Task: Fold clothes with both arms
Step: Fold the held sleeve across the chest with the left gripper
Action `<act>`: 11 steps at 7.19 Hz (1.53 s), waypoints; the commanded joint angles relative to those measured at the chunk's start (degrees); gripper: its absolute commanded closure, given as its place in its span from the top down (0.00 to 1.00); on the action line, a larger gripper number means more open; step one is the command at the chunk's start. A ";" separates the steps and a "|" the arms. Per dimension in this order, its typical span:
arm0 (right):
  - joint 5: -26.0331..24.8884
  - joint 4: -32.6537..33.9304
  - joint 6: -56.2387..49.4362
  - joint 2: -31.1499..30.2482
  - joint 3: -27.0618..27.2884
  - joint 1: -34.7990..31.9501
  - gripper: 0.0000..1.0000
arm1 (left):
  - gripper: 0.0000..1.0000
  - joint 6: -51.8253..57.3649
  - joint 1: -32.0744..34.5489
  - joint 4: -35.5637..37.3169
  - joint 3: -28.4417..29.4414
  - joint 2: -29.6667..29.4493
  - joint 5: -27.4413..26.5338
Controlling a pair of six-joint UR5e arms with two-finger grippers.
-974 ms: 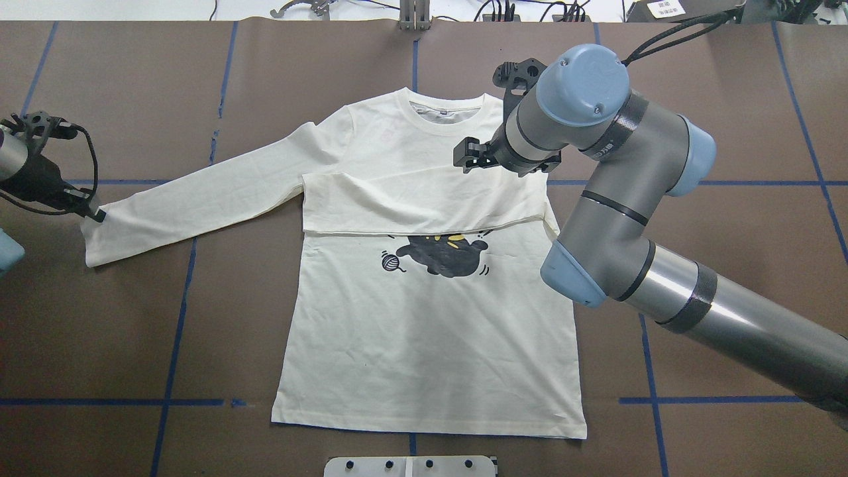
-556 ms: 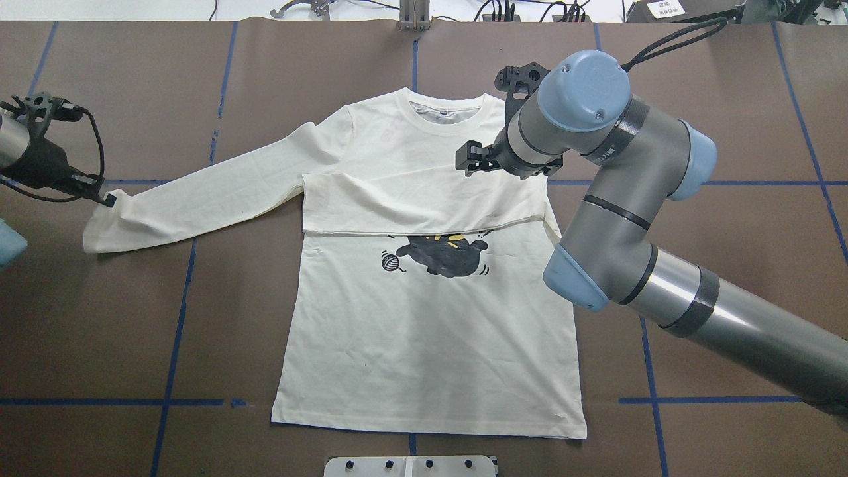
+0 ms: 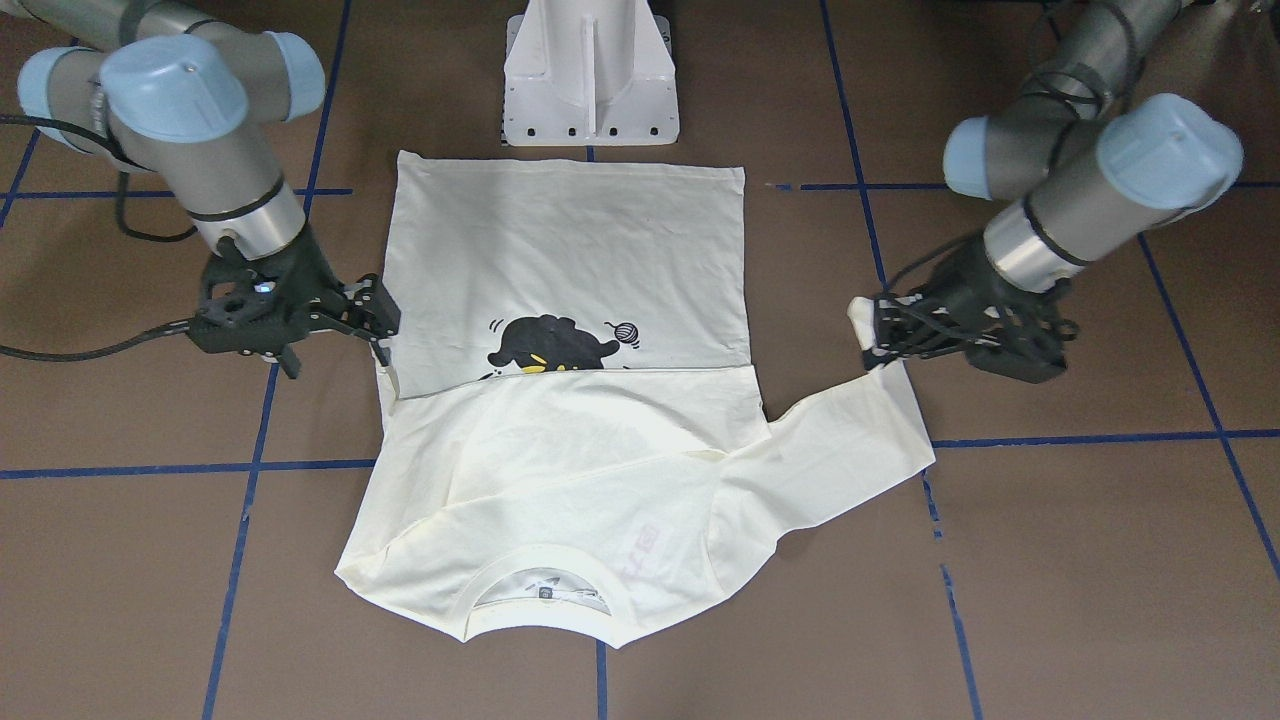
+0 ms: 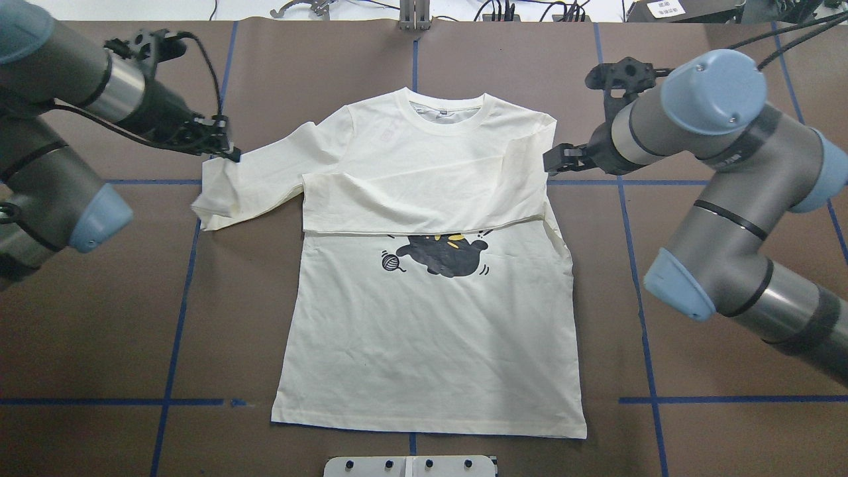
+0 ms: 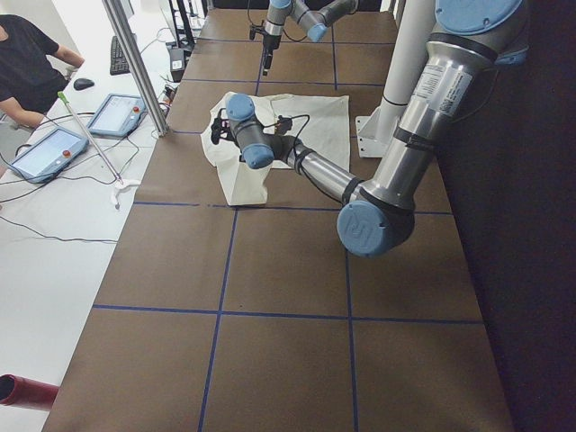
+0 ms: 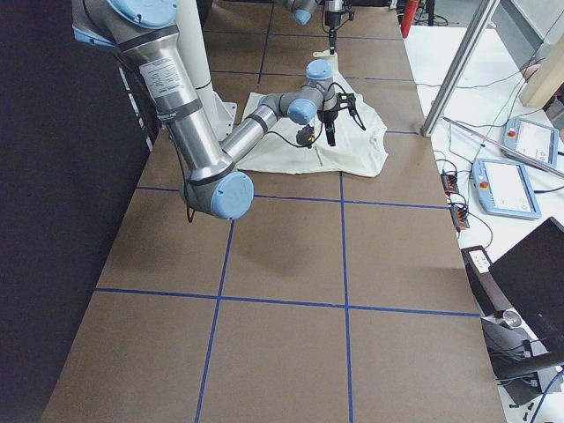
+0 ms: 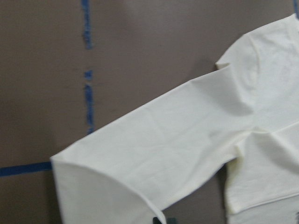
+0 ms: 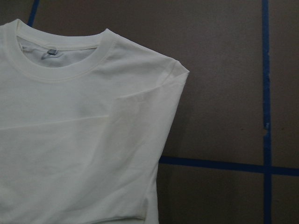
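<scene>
Left gripper (image 4: 230, 154), upper left of the overhead view: pinched tight on the sleeve (image 4: 252, 189) end, holding it up to fold inward (other sleeve (image 4: 424, 202) already across). Right gripper (image 4: 551, 161): seemingly open, holding nothing. Shirt (image 4: 424, 331) flat mid-counter (image 4: 99, 331).

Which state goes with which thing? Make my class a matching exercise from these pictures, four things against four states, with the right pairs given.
Things:
1. left tool
2. right tool
3. right sleeve
4. cat print

States:
A. folded across the shirt
B. black, partly under a fold
C. shut on the left sleeve
D. beside the shirt's right edge

Pairs: 1-C, 2-D, 3-A, 4-B
</scene>
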State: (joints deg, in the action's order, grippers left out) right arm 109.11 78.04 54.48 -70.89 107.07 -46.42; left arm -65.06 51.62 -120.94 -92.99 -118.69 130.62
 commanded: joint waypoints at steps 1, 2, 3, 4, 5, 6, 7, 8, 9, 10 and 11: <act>1.28 -0.26 -5.24 -11.49 8.11 -4.88 1.00 | 0.00 -8.57 -9.04 3.34 4.88 -16.59 -13.31; 3.02 -0.26 -7.96 -15.38 10.50 -7.25 1.00 | 0.00 -10.85 -12.47 3.17 14.06 -26.41 -19.55; 6.26 -0.26 -10.25 -16.81 10.61 -10.15 1.00 | 0.00 -12.27 -16.60 2.73 24.51 -34.86 -27.62; 7.42 -0.17 -12.27 -17.08 10.26 -11.66 1.00 | 0.00 -12.28 -20.90 1.86 28.18 -36.08 -32.75; 7.44 -0.09 -12.29 -17.00 9.91 -11.67 1.00 | 0.00 -12.37 -23.90 -2.59 31.87 -36.78 -35.93; 7.44 -0.17 -12.20 -17.00 9.82 -11.76 1.00 | 0.00 -12.37 -25.68 -6.55 37.74 -39.31 -36.23; 7.35 -0.17 -11.94 -16.83 9.73 -11.67 1.00 | 0.00 -12.46 -27.17 -7.46 39.62 -40.38 -36.23; 7.43 -0.17 -11.85 -16.30 9.21 -11.58 1.00 | 0.00 -12.11 -27.53 -7.38 39.56 -41.27 -36.14; 7.44 -0.17 -11.68 -16.30 9.03 -11.58 1.00 | 0.00 -11.84 -27.71 -7.38 39.47 -41.53 -35.97; 7.44 -0.17 -11.68 -16.30 8.94 -11.58 1.00 | 0.13 -11.84 -28.24 -7.38 39.64 -41.36 -36.14; 7.44 -0.17 -11.59 -16.12 8.16 -11.50 1.00 | 0.68 -11.93 -28.07 -7.47 39.56 -41.36 -36.14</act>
State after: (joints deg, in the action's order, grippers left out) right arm 116.54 77.87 42.80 -87.17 115.89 -57.98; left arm -76.97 23.65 -128.31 -53.47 -160.02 94.53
